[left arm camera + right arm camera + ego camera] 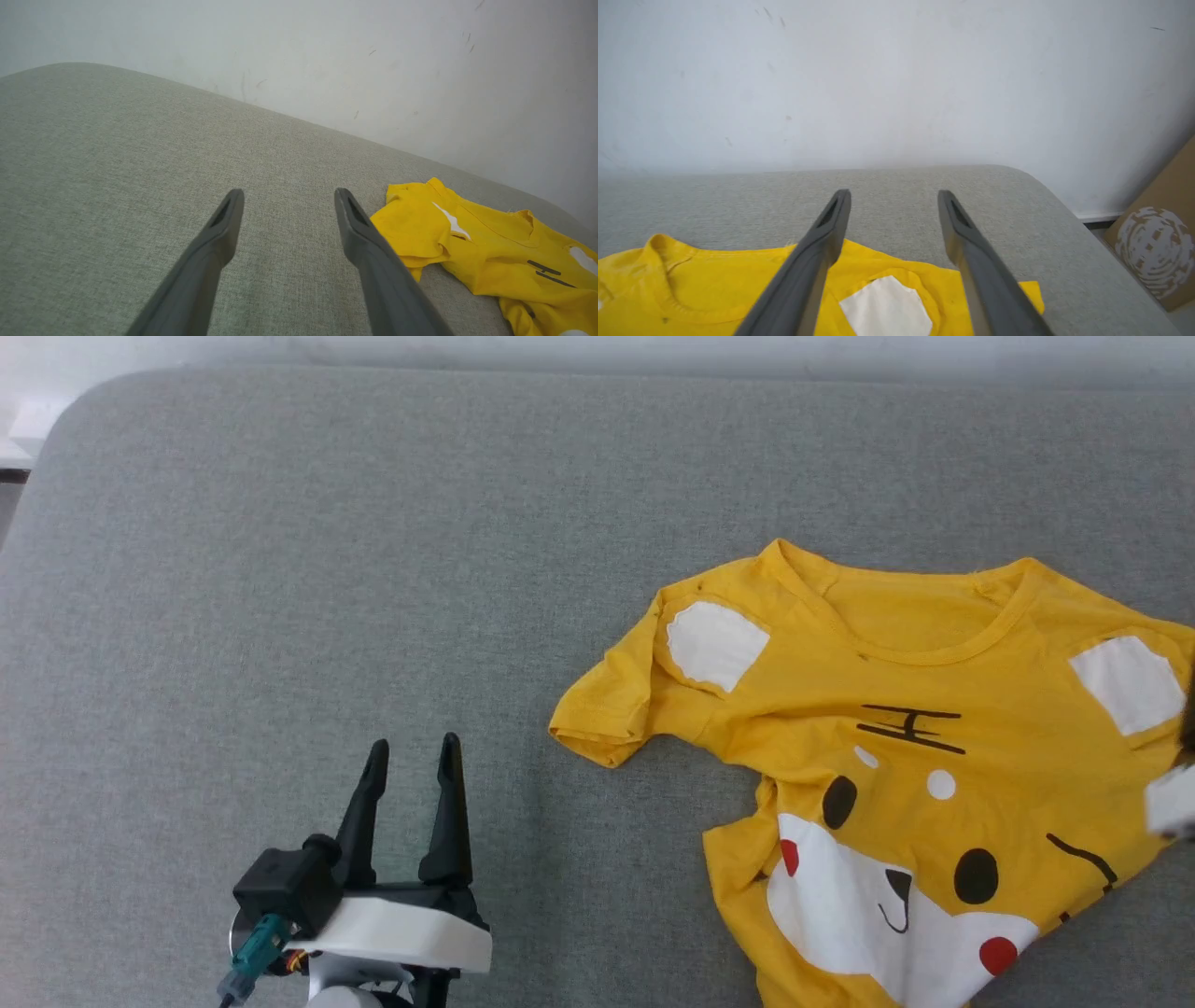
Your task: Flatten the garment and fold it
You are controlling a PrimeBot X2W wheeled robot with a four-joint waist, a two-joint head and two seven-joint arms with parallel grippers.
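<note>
T-shirt (934, 709) lay print-up, rumpled, 4 o'clock on grey surface (373, 569) | left pincer (414, 742) stood open, empty, 7 o'clock | right pincer (894, 193) gaped over white patch (885, 308), holding nothing

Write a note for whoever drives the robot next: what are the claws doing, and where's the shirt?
Left claw: open, empty, over the bare grey cushion, beside the shirt.
Right claw: open, empty, above the shirt's shoulder, near a white patch.
Shirt: face up on the cushion, with one sleeve bunched and the side below it rumpled.
Done: nothing folded yet.
Left to do: smooth it flat, then fold.
</note>
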